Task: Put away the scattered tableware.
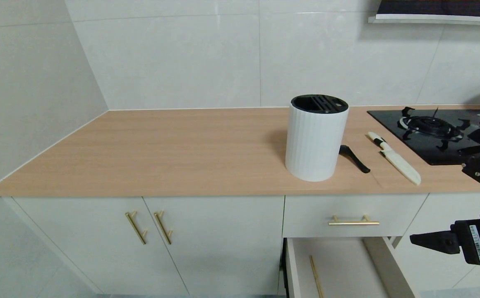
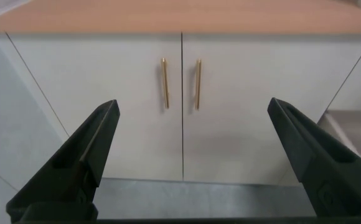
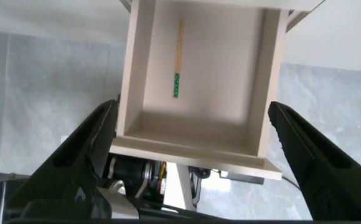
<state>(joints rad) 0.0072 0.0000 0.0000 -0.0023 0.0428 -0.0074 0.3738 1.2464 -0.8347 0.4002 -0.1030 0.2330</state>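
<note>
A white-bladed knife point(image 1: 395, 159) lies on the wooden counter point(image 1: 161, 153), right of a white ribbed knife holder point(image 1: 314, 138) with a slotted black top. A black handle point(image 1: 354, 158) pokes out from behind the holder's base. Below the counter a drawer point(image 1: 378, 256) stands pulled out, with a pair of chopsticks point(image 1: 315, 273) lying in it. My right gripper point(image 1: 420, 240) hangs open over the drawer point(image 3: 193, 146), well above the chopsticks point(image 3: 178, 59), with nothing in it. My left gripper point(image 2: 193, 109) is open and empty, facing the cabinet doors point(image 2: 180, 137).
A black gas hob point(image 1: 434, 128) sits at the counter's right end. Two gold handles point(image 1: 149, 227) mark the cabinet doors under the counter's left half, and a shut drawer with a gold handle point(image 1: 354, 222) sits above the pulled-out one. Tiled walls close the back and left.
</note>
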